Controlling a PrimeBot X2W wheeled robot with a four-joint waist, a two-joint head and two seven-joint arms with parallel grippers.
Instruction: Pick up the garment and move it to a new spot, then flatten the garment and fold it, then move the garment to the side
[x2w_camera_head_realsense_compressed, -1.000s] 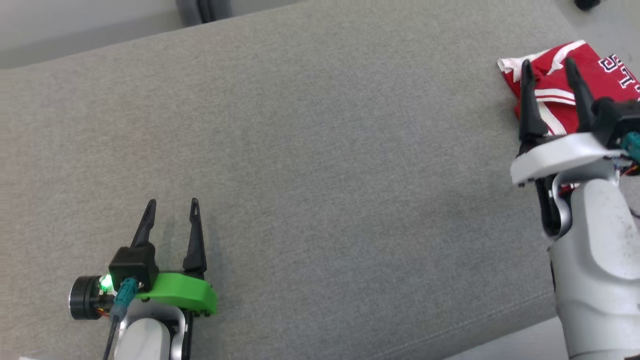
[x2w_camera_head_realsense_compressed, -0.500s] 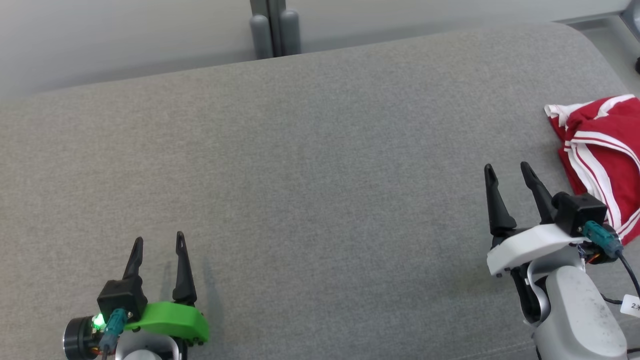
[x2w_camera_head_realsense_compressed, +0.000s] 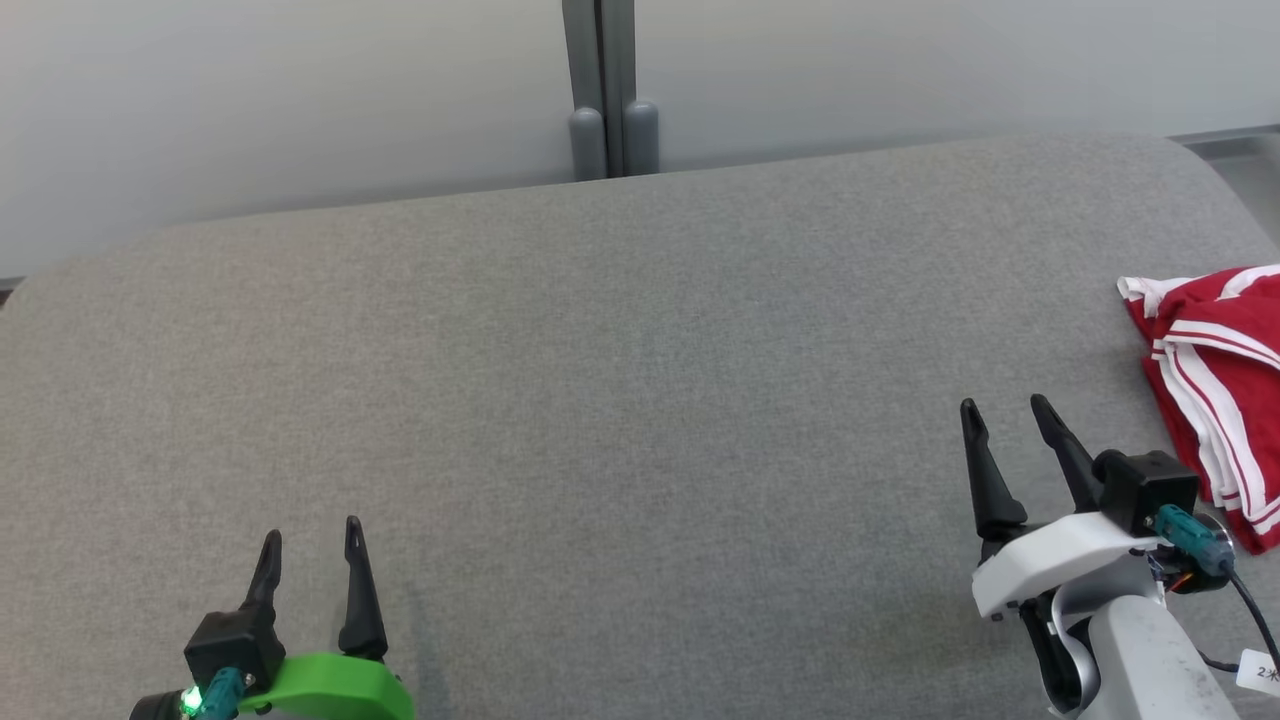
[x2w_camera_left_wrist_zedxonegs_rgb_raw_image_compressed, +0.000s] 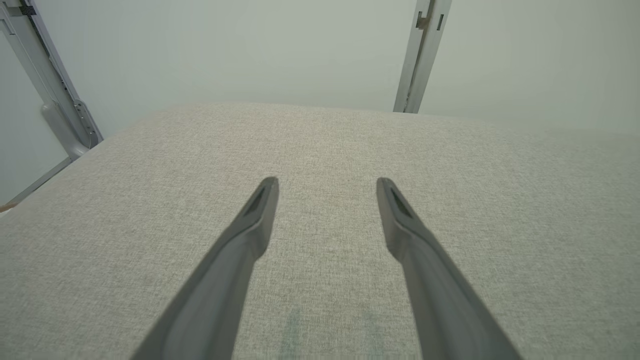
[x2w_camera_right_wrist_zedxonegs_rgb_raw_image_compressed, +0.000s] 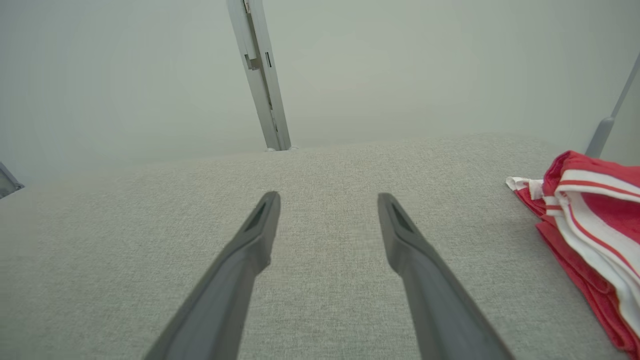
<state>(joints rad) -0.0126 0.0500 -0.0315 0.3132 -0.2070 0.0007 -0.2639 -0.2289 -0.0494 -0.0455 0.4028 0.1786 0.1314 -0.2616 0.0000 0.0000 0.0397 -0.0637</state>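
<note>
Red folded fabric garment with white stripes (x2w_camera_head_realsense_compressed: 1215, 390) lies at right edge of head frame, partly cut off, on grey upholstered cushion (x2w_camera_head_realsense_compressed: 600, 400). Change: right gripper (x2w_camera_head_realsense_compressed: 1004, 403), over garment a second ago, now lower right, just beside it, not touching, fingers spread, empty (camera shifted too). Left gripper (x2w_camera_head_realsense_compressed: 312, 528) lower left, spread, empty. Judgement: garment released at side, task near done. Long axis runs upper left to lower right; white-trimmed corner points upper left.

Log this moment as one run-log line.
garment: folded, red-white, right edge of grey cushion | left hand: open, empty | right hand: open, empty, beside garment, not touching | stage: looks complete
</note>
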